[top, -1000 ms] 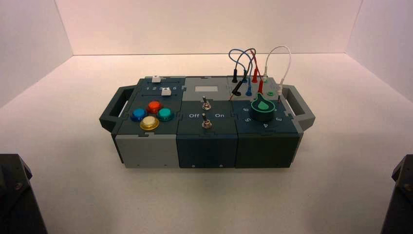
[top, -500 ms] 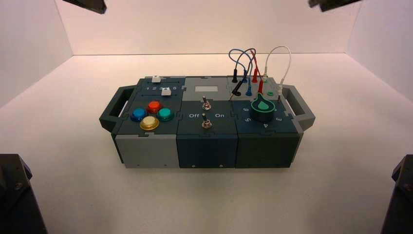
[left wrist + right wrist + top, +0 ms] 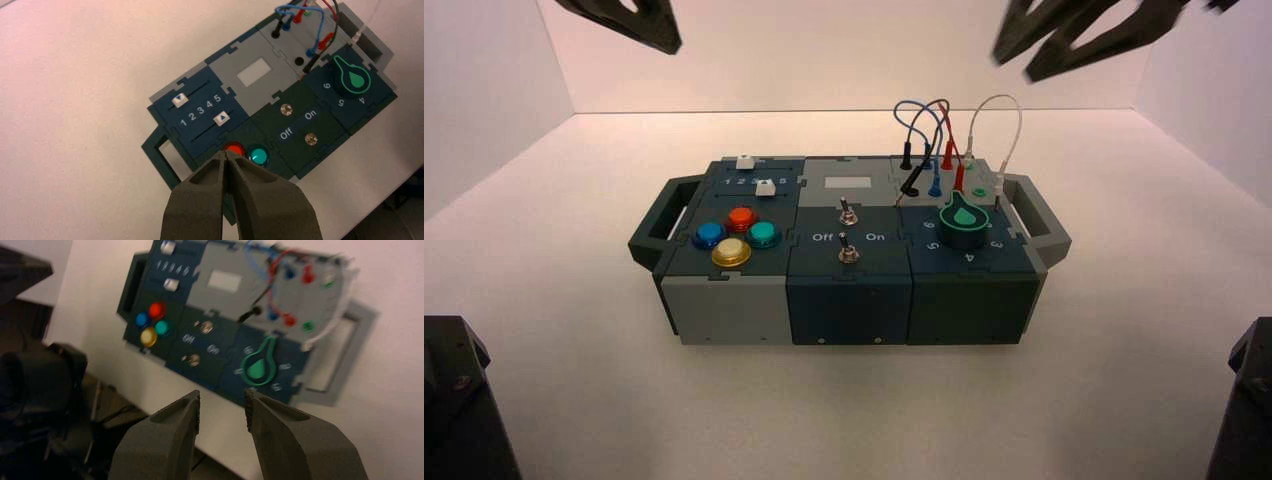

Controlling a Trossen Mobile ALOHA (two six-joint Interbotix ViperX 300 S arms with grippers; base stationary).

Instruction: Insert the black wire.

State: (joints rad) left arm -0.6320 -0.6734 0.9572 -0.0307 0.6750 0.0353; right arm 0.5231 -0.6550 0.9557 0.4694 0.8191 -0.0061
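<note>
Jaws of the right gripper (image 3: 222, 393) stand wide apart, nothing between them; seen from above, they hang in the air at the far right, clear of the box (image 3: 848, 310). Left gripper (image 3: 226, 153): jaws closed, tips meeting, nothing gripped; position raised, at the far left in the high view. Black wire (image 3: 337, 24) located to the left of the right jaws and lower than them in the high view, and to the right of the left jaws. One black plug (image 3: 276, 33) stands in the far row of the wire panel; the other black plug (image 3: 311, 63) lies tilted beside the nearer black socket (image 3: 299, 61), metal pin (image 3: 302, 76) exposed and directed toward the switches. No contact between either pair of jaws and the wire. Blue wire (image 3: 321, 30), red wire (image 3: 954, 133) and white wire (image 3: 1020, 120) loop up from the same panel, also lower in the high view than the right jaws. Green knob (image 3: 256, 367) appears past the open right fingertips in that wrist view, apart from them. Red button (image 3: 234, 148) and green button (image 3: 258, 156) show just past the closed left tips in the left wrist view; two white sliders (image 3: 221, 118) lie farther out from those tips. Toggle switches (image 3: 848, 252) sit on the middle of the box, sideways between the two pairs of jaws. Box rests on the tabletop (image 3: 844, 410), lower in the high view than both grippers.
</note>
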